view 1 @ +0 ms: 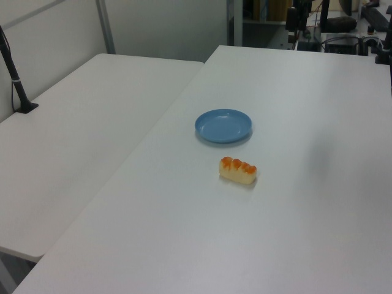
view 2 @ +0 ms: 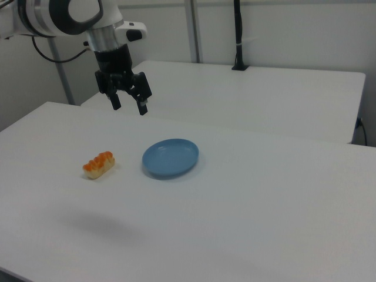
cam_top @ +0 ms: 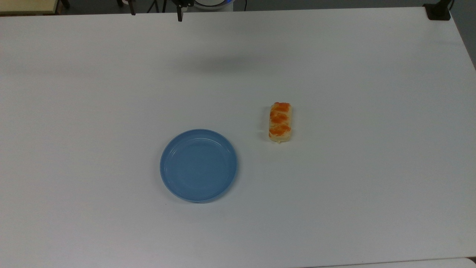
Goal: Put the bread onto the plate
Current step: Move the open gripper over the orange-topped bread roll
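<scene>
Gripper (view 2: 129,106) spread wide, empty, high above table (view 2: 264,205) | bread (cam_top: 280,122) beside plate (cam_top: 198,165), apart

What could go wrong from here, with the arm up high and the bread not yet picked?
1. The gripper hangs open well above the table, off to one side of the bread; a poorly aligned descent might nudge the bun instead of straddling it.
2. The bread looks soft, so a hard squeeze may dent it.
3. The plate is shallow and light-looking; a low carry could clip its rim and slide it.
</scene>
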`<action>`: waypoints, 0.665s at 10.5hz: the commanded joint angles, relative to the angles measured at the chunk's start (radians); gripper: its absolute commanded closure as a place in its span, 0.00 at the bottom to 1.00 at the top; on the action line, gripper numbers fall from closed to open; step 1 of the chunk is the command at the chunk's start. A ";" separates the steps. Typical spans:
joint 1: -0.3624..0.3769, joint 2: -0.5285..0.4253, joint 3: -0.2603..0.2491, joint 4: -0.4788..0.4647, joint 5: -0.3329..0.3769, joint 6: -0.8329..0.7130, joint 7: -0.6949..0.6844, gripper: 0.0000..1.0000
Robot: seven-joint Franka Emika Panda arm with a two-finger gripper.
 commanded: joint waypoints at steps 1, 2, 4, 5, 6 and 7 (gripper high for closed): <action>0.016 -0.009 -0.008 -0.017 0.011 0.024 -0.020 0.00; 0.017 -0.009 -0.008 -0.015 0.011 0.018 -0.020 0.00; 0.017 -0.010 -0.008 -0.015 0.011 0.016 -0.020 0.00; 0.017 -0.009 -0.008 -0.015 0.011 0.016 -0.020 0.00; 0.017 -0.009 -0.008 -0.015 0.011 0.016 -0.018 0.00; 0.017 -0.009 -0.008 -0.015 0.011 0.016 -0.020 0.00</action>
